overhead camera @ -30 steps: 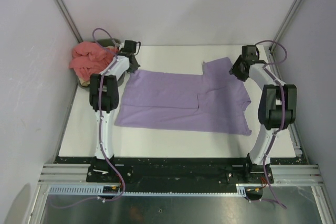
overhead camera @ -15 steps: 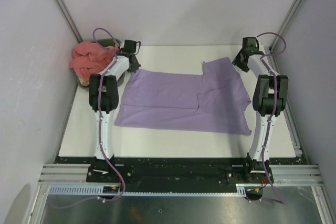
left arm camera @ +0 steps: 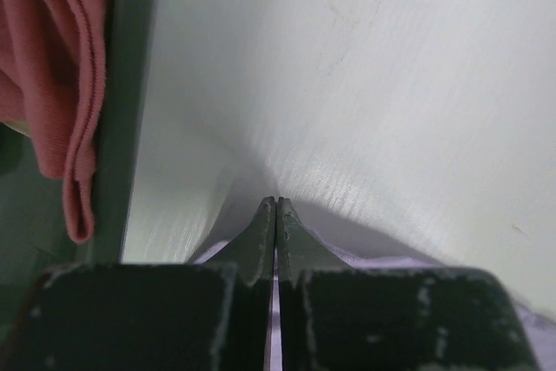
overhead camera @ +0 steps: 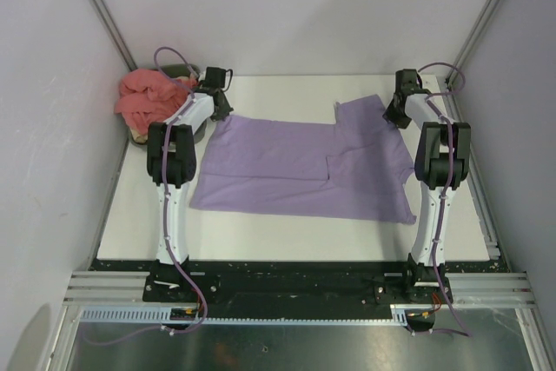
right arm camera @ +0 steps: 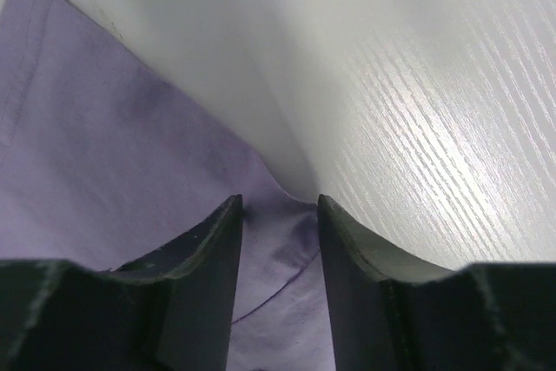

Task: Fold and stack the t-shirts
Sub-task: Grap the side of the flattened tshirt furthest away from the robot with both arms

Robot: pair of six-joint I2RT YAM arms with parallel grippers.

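Observation:
A lavender t-shirt (overhead camera: 304,167) lies spread flat on the white table, partly folded. My left gripper (overhead camera: 219,109) is at its far left corner, jaws shut on the lavender cloth (left arm camera: 347,258). My right gripper (overhead camera: 393,115) is at the shirt's far right edge, open, with its fingers (right arm camera: 208,254) straddling the lavender hem (right arm camera: 278,241) on the table. A salmon-pink t-shirt (overhead camera: 152,97) is heaped in the bin at the far left; its edge hangs over the bin wall in the left wrist view (left arm camera: 65,84).
The dark grey-green bin (overhead camera: 143,135) stands at the table's far left corner, its wall (left arm camera: 126,110) close beside my left gripper. White enclosure walls stand behind and on both sides. The table's right edge rail (overhead camera: 473,180) runs close to my right arm.
My right gripper has moved toward the far edge of the table and settled over the shirt's far right edge. The left arm and the shirt have not visibly moved.

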